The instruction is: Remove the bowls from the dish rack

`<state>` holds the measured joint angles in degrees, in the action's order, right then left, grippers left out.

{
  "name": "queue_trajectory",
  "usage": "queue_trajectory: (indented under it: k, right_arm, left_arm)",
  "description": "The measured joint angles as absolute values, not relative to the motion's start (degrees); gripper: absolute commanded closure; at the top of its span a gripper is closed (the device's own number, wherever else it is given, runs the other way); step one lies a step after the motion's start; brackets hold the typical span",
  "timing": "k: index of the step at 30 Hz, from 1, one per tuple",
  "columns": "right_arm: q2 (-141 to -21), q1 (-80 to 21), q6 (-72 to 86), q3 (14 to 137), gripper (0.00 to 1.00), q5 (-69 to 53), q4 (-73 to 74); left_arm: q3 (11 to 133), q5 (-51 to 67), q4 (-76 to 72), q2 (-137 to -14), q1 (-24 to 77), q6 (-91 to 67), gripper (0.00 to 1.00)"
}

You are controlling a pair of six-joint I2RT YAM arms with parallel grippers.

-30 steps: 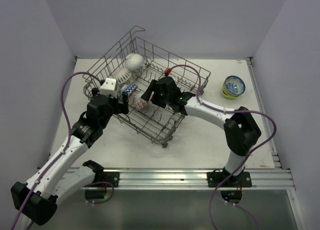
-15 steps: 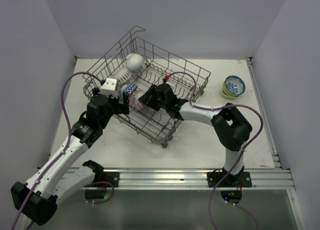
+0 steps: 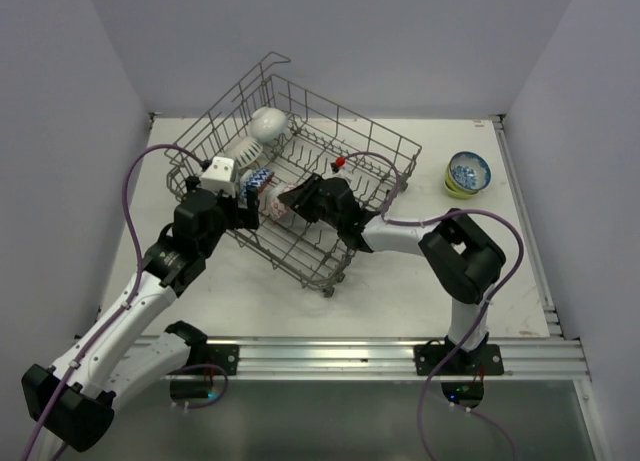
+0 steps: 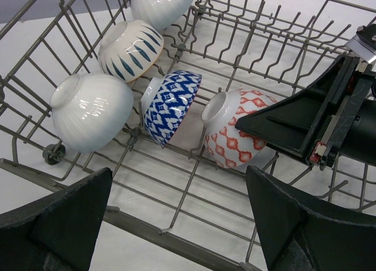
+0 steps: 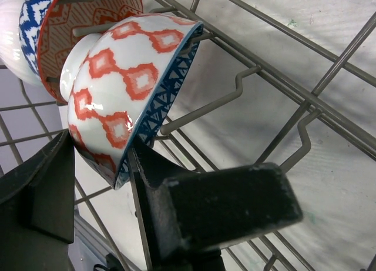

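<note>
Seen from above, a white table (image 3: 400,291) is boxed in by plain pale grey walls (image 3: 400,41), with a metal rail (image 3: 330,353) along the bottom of the frame. A grey wire dish rack (image 3: 290,256) sits skewed at centre-left. At right, well apart from it, two stacked bowls (image 3: 467,173) stand on the table, a blue-patterned one nested in a lime one. The left gripper (image 3: 245,207) is at the rack's left wall. The right gripper (image 3: 288,195) reaches inside the rack to a red-patterned bowl (image 3: 278,211).

In the left wrist view, the left gripper's dark fingers (image 4: 59,218) fill the lower corners, spread wide with nothing between them. Beyond them, bowls lie on their sides among the tines. A ribbed white bowl (image 4: 91,109) is at left, a blue-diamond bowl (image 4: 171,105) at centre, and the red-patterned bowl just right of it. A blue-streaked bowl (image 4: 130,47) and a plain white bowl (image 4: 161,5) lie above. White table shows through the wires.

In the right wrist view, the red-patterned bowl's rim lies between the right gripper's fingers (image 5: 217,206), one outside its wall and one inside. Whether they are squeezing it cannot be told.
</note>
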<state>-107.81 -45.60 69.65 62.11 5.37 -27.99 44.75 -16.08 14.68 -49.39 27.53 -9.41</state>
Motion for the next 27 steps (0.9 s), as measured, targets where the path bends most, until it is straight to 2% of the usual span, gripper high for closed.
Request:
queue_trajectory:
  k: [7, 17, 27]
  right_arm:
    - [-106.3, -45.9, 69.6, 61.7, 0.78, 5.0, -28.6]
    - [-102.6, -46.2, 69.3, 61.4, 0.95, 4.4, -30.0]
    - [-102.6, -45.7, 68.0, 63.5, 1.00, 2.5, -28.5]
  left_arm:
    - [44.8, -16.1, 14.7, -49.6, 27.5, -9.4, 0.00]
    - [44.8, -16.1, 14.7, -49.7, 27.6, -9.4, 0.00]
    - [44.8, -16.1, 14.7, -49.8, 27.6, -9.4, 0.00]
